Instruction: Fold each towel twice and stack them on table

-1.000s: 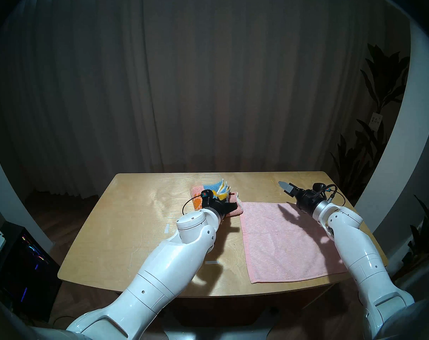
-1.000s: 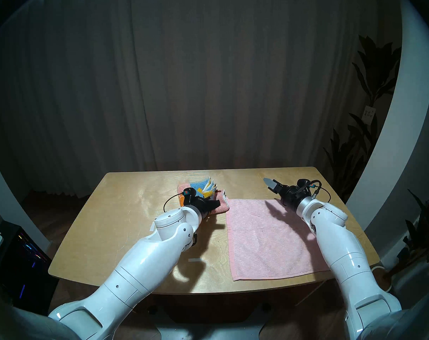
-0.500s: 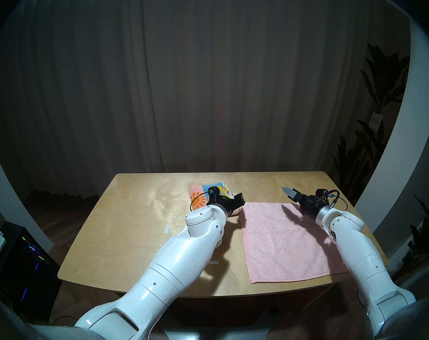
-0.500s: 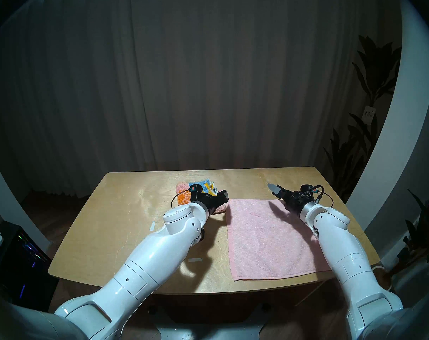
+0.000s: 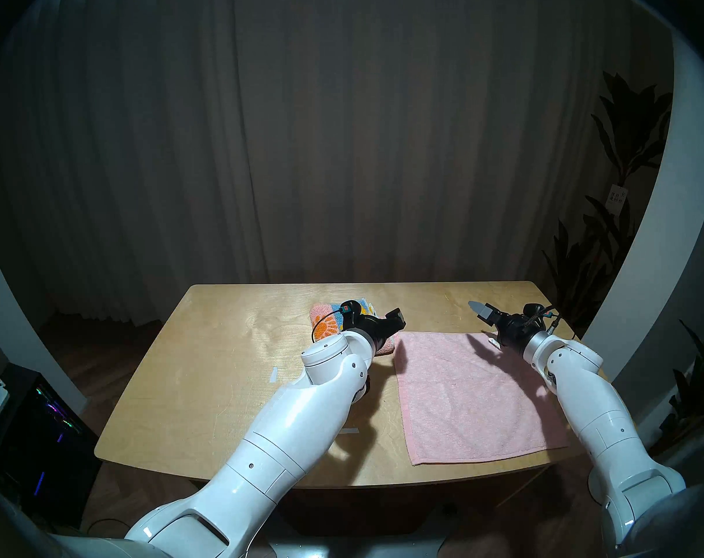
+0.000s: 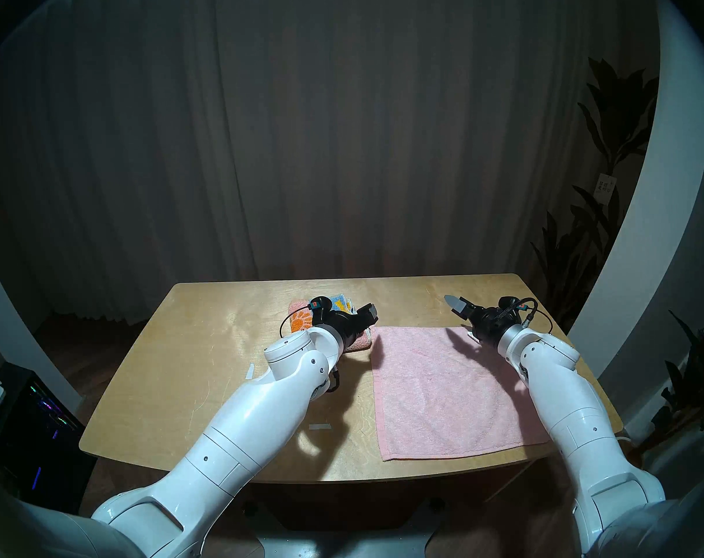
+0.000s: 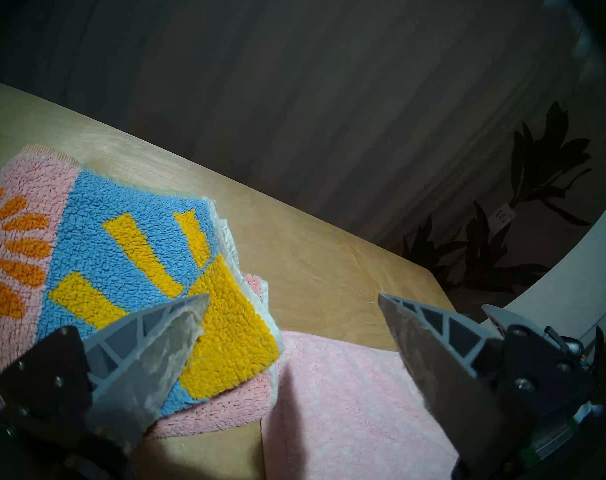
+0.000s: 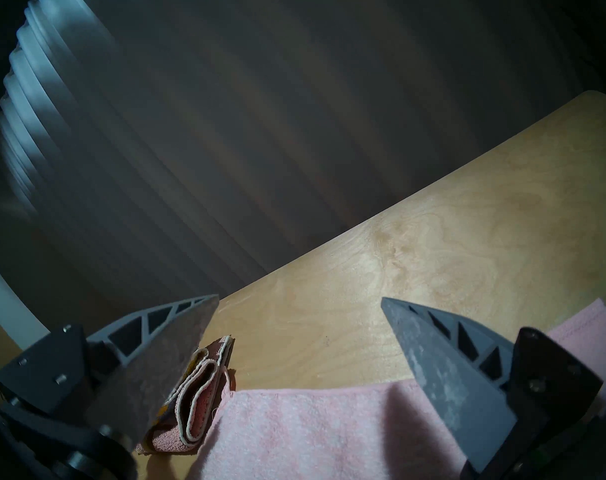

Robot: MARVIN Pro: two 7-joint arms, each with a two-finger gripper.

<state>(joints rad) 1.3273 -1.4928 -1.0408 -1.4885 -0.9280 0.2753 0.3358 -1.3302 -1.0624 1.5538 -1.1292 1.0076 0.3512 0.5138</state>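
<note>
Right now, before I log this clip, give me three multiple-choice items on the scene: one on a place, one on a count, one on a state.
1. Where does the sunflower towel lie?
A. Folded, at the pink towel's far left corner
B. Spread at the table's near edge
C. On top of the pink towel

2. How many towels are on the table?
A. One
B. Two
C. Three

3. What state is the pink towel in?
A. Folded twice
B. Folded once
C. Spread flat, unfolded

Key: 1 A, since the right wrist view shows its layered folds beside that corner; 2 B, one patterned and one plain pink; 3 C, it lies as a single open sheet, with the left gripper and right gripper both open and holding nothing.
</note>
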